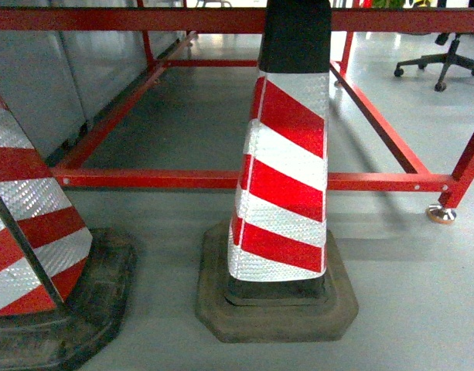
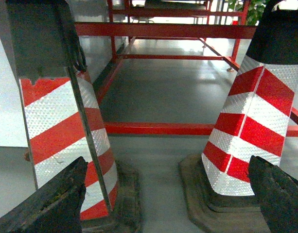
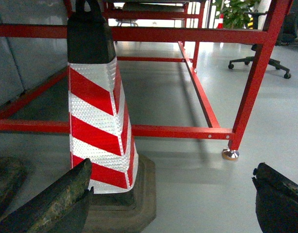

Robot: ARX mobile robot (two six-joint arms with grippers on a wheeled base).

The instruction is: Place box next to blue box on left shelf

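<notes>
facing two striped cones (image 1: 281,166) before a red frame (image 1: 221,179), both grippers (image 2: 163,194) agape.

2 striped cones (image 1: 281,178) (image 1: 24,224) by red frame (image 1: 221,179), office chair (image 1: 441,62).

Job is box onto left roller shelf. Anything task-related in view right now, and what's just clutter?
Job-related:
- left gripper, jaws open, empty
- right gripper, jaws open, empty
- no blue box or roller shelf in any view

Clutter:
- striped cone
- second cone
- red frame
- office chair
- potted plant
</notes>
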